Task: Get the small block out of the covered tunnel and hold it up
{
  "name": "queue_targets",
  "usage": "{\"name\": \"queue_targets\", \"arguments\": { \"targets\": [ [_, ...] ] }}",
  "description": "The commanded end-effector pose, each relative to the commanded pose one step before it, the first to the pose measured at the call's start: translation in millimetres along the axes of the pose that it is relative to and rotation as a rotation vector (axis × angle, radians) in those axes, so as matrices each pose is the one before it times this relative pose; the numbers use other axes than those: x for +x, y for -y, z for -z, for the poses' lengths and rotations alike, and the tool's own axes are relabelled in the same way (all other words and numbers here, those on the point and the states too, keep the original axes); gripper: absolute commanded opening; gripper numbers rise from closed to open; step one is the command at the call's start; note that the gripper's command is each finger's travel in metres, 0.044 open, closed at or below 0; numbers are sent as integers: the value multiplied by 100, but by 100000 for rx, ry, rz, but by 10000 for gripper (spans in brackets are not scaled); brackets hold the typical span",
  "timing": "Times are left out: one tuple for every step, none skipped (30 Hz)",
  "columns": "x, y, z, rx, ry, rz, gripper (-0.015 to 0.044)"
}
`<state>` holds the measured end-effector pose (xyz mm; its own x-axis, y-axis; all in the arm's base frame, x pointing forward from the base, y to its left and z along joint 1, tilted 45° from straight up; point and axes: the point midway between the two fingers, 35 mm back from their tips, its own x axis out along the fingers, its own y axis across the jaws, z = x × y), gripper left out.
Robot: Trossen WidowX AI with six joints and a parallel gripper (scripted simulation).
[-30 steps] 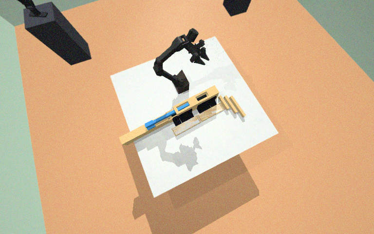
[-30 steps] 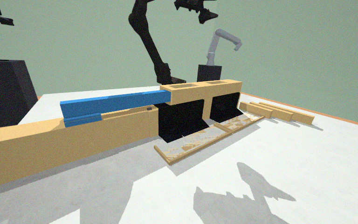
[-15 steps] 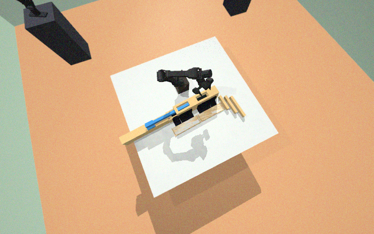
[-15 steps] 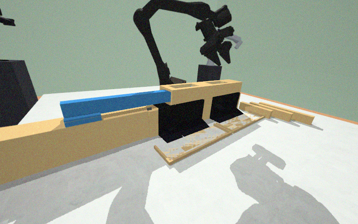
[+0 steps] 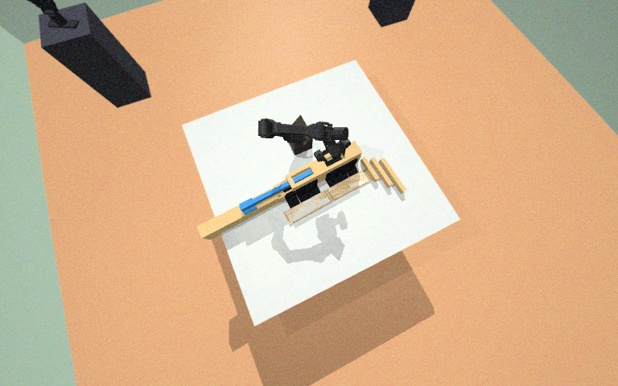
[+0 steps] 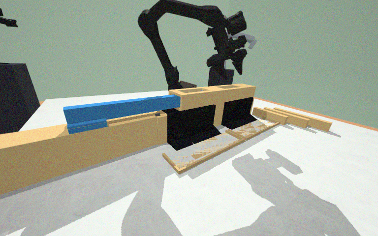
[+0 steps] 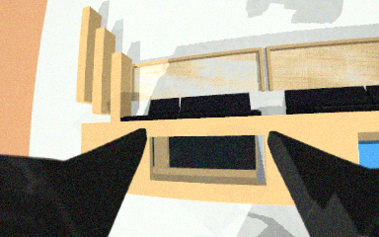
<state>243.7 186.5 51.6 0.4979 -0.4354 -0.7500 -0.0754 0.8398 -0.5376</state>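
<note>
A tan covered tunnel (image 5: pixel 320 171) (image 6: pixel 195 102) (image 7: pixel 311 129) has two openings in its top and two black panels in its front. A blue sliding piece (image 5: pixel 269 196) (image 6: pixel 119 107) (image 7: pixel 369 154), the cage with its handle, sticks out of the tunnel's left end in the top and exterior views. Part of it shows through the nearer-left top opening. My gripper (image 6: pixel 233 76) (image 7: pixel 206 134) is open and empty, pointing down above the tunnel's right half. In the wrist view its fingertips appear on either side of the right top opening, which looks dark inside. The small block is not visible.
A long tan beam (image 5: pixel 218 223) (image 6: pixel 83 155) runs left from the tunnel, under the handle, past the white table's edge. Three loose tan rods (image 5: pixel 393 175) (image 6: pixel 319 121) (image 7: pixel 89 54) lie beyond the tunnel's right end. Low framed, wood-patterned panels lie before its front.
</note>
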Motion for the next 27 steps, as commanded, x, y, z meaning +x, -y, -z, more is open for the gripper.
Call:
{"name": "queue_targets", "arguments": {
  "targets": [
    [50,3697,-2660,20296,227,2323,440],
    [40,1019,-881,5975,58,829,440],
    [43,1013,-905,5972,112,887,440],
    [46,991,-914,5874,167,927,440],
    [41,830,-795,4972,187,825,440],
    [34,644,-638,3898,178,672,440],
    [39,552,-598,3024,226,613,440],
    [57,730,-818,3715,365,846,440],
    [73,927,-1035,4669,508,1112,440],
    [88,1123,-1252,5597,684,1402,440],
    [94,1199,-1345,5928,817,1564,440],
    [95,1201,-1362,5910,913,1638,440],
    [94,1203,-1379,5889,1013,1706,440],
    [157,1194,-1287,5648,965,2019,440],
    [135,1000,-1102,4750,887,1743,440],
    [109,789,-889,3770,755,1412,440],
    [92,614,-694,2928,610,1143,440],
    [114,598,-642,2777,572,1228,440],
    [253,746,-624,3115,527,2005,440],
    [320,947,-798,3959,716,2565,440],
    [386,1143,-975,4790,938,3128,440],
    [421,1234,-1074,5206,1110,3429,440],
    [420,1213,-1083,5162,1196,3428,440],
    [391,1082,-982,4632,1153,3148,440],
    [378,1030,-957,4450,1185,3042,440],
    [278,735,-705,3222,906,2213,440],
    [169,434,-427,1926,562,1327,440]
  ]
}}
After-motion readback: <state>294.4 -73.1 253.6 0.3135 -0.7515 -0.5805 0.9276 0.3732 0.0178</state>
